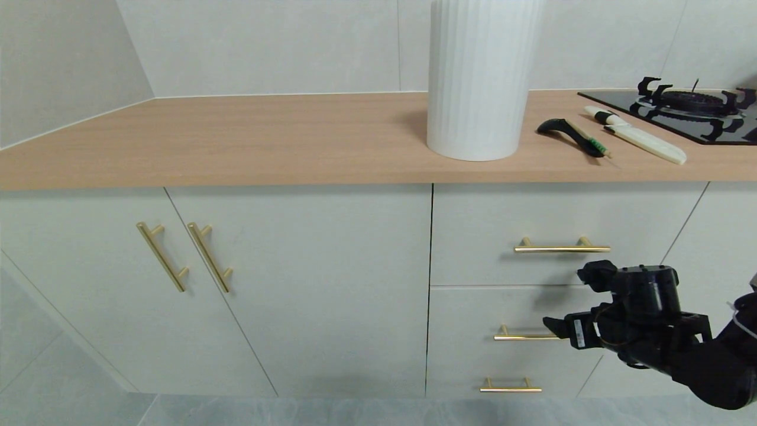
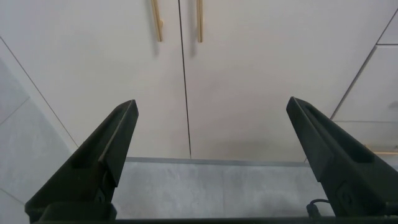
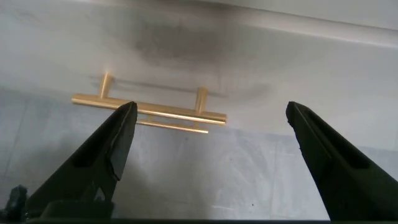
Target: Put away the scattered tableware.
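Far left: left claw point(image 2: 211, 106) spread wide open, nothing in it, facing a pair of pale cabinet doors point(image 2: 249, 74) with two gold handles point(image 1: 162, 257). Up on the wooden counter point(image 1: 236, 136), moving right: tall white ribbed canister point(image 1: 478, 77), then the scattered stuff beside it. Black-handled tool point(image 1: 571, 136) with a green bit near the tip, and just right of that a white knife point(image 1: 636, 135), both lying flat, close together but apart. Gas hob point(image 1: 686, 109) over in the right corner. Down below the counter on that side, right claw point(image 1: 571, 302) also open and empty, held right in front of the middle drawer handle point(image 1: 523, 337). Can't tell whether touching it.
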